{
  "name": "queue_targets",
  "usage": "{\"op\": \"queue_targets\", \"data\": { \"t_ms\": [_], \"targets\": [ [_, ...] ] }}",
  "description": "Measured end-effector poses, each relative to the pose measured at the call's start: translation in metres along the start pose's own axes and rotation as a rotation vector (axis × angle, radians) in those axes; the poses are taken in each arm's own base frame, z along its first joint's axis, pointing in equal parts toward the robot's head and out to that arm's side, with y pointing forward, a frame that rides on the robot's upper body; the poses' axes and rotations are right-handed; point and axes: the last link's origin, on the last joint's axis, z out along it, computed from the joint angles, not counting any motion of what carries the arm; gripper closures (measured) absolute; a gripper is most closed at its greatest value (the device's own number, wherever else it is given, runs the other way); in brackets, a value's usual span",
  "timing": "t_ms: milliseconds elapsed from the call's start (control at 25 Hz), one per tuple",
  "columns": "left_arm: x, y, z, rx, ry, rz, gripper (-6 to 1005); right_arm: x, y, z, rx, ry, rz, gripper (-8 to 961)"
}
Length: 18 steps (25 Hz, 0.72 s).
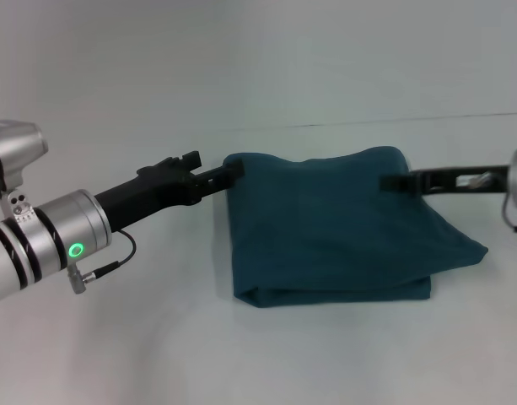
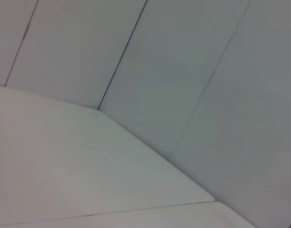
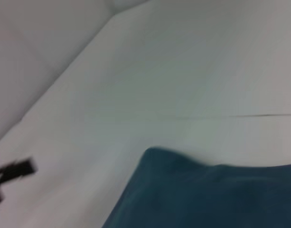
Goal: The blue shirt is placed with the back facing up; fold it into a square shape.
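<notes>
On white table (image 1: 115,354) | blue shirt (image 1: 334,228) folded | left gripper (image 1: 234,170) open at upper left corner, right gripper (image 1: 395,181) pinching upper right corner.

You have the blue shirt (image 1: 325,228) at the centre of the head view, a plain dark teal-blue with no print or pattern showing. The bench (image 1: 258,354) beneath it is plain white with one thin dark line across it toward 12 o'clock. At 9 o'clock the left hand (image 1: 234,170) is black, on a black forearm and a silver wrist with black bands and a glowing green ring light. At 3 o'clock the right hand (image 1: 393,181) is black too, ahead of a silver cuff.
</notes>
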Motion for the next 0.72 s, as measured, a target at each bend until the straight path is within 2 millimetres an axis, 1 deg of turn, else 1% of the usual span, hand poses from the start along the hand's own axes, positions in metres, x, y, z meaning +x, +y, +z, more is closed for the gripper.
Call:
{"op": "queue_targets", "data": {
  "t_ms": [120, 160, 200, 400, 520, 640, 720],
  "targets": [
    [-0.002, -0.002, 0.000, 0.016, -0.005, -0.008, 43, 0.007, 0.010, 0.020, 0.006, 0.042, -0.077, 888],
    [-0.003, -0.003, 0.000, 0.023, -0.007, -0.011, 43, 0.007, 0.010, 0.020, 0.006, 0.042, -0.077, 921],
    [-0.004, -0.004, 0.000, 0.025, -0.008, -0.013, 43, 0.008, 0.011, 0.024, 0.015, 0.052, -0.087, 954],
    [-0.008, -0.004, 0.000, 0.028, -0.016, -0.029, 43, 0.019, 0.012, 0.045, 0.087, 0.111, -0.142, 954],
    [-0.010, -0.004, 0.000, 0.030, -0.019, -0.041, 43, 0.022, 0.012, 0.055, 0.130, 0.129, -0.184, 954],
    [-0.010, -0.004, -0.001, 0.031, -0.019, -0.044, 44, 0.021, 0.012, 0.058, 0.157, 0.121, -0.203, 953],
    [-0.011, -0.004, -0.001, 0.031, -0.020, -0.046, 44, 0.017, 0.010, 0.058, 0.179, 0.101, -0.221, 953]
  ]
}}
